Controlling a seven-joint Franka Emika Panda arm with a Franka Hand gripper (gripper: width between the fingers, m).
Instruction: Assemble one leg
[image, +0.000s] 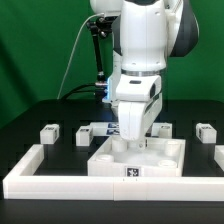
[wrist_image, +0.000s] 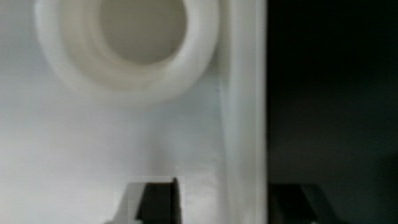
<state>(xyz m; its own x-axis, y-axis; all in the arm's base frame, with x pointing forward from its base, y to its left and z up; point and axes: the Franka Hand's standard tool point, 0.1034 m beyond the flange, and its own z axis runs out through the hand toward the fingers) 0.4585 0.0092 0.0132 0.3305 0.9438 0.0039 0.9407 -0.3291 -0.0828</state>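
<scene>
Several small white legs lie on the black table behind the tabletop: one leg (image: 48, 131) at the exterior view's left, another (image: 85, 133) beside it, one (image: 205, 131) at the right. The large white square tabletop (image: 150, 160) lies in front. My gripper (image: 133, 143) is down on it. In the wrist view the gripper (wrist_image: 224, 192) straddles the tabletop's raised edge wall (wrist_image: 240, 110), with a dark finger (wrist_image: 160, 200) on each side. A round hole (wrist_image: 134, 45) of the tabletop shows beyond. No leg is in the gripper.
A long white low border wall (image: 100, 183) runs along the front and up the exterior view's left side (image: 25, 160). The marker board (image: 103, 128) lies behind the tabletop. A green backdrop and a black stand are at the back.
</scene>
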